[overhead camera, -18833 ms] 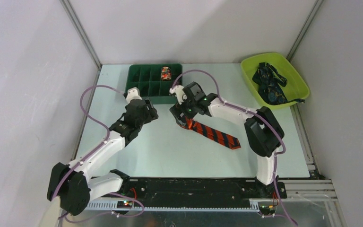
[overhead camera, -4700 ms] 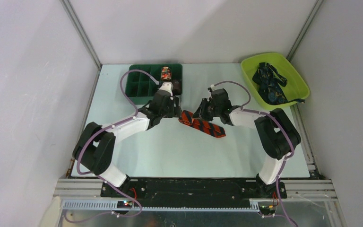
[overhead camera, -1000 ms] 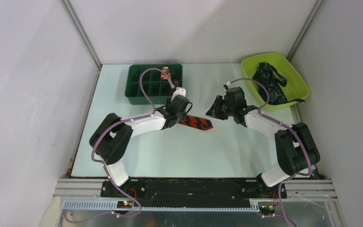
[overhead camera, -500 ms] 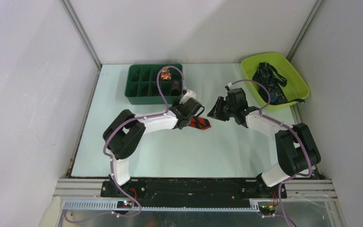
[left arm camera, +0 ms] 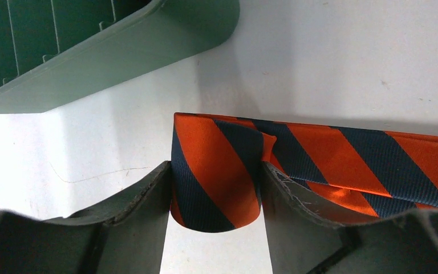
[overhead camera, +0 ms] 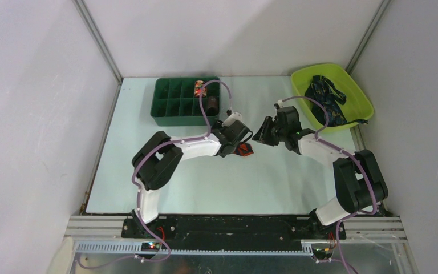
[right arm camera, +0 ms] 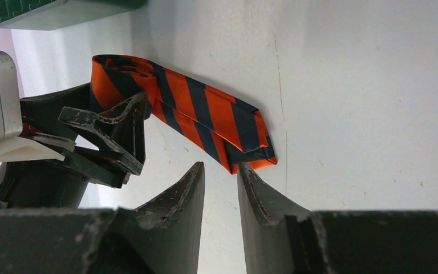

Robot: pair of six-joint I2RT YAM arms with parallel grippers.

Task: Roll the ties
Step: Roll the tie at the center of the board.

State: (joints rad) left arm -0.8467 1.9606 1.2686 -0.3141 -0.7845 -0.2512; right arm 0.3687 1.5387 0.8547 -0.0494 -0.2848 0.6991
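A red-orange tie with dark diagonal stripes (overhead camera: 244, 150) lies mid-table, partly wound into a roll (left arm camera: 217, 182). My left gripper (left arm camera: 215, 174) is opening around that roll, one finger (left arm camera: 148, 200) at each side. The short flat tail (left arm camera: 376, 165) runs off to the right and ends in a folded point (right arm camera: 251, 151). My right gripper (right arm camera: 219, 168) hovers just short of that point, its jaws a narrow gap apart with nothing between them. From above, the left gripper (overhead camera: 237, 142) and the right gripper (overhead camera: 260, 136) face each other across the tie. Dark navy ties (overhead camera: 326, 101) lie heaped in the lime bin.
A green divided tray (overhead camera: 177, 121) stands at the back left, close behind the left gripper, holding a patterned roll (overhead camera: 199, 88) and a dark roll (overhead camera: 212, 104). The lime bin (overhead camera: 319, 67) sits at the back right corner. Purple cables loop over both arms.
My left gripper has travelled right along the tie with the roll, and the flat strip showing has grown much shorter. The right gripper has also moved right.
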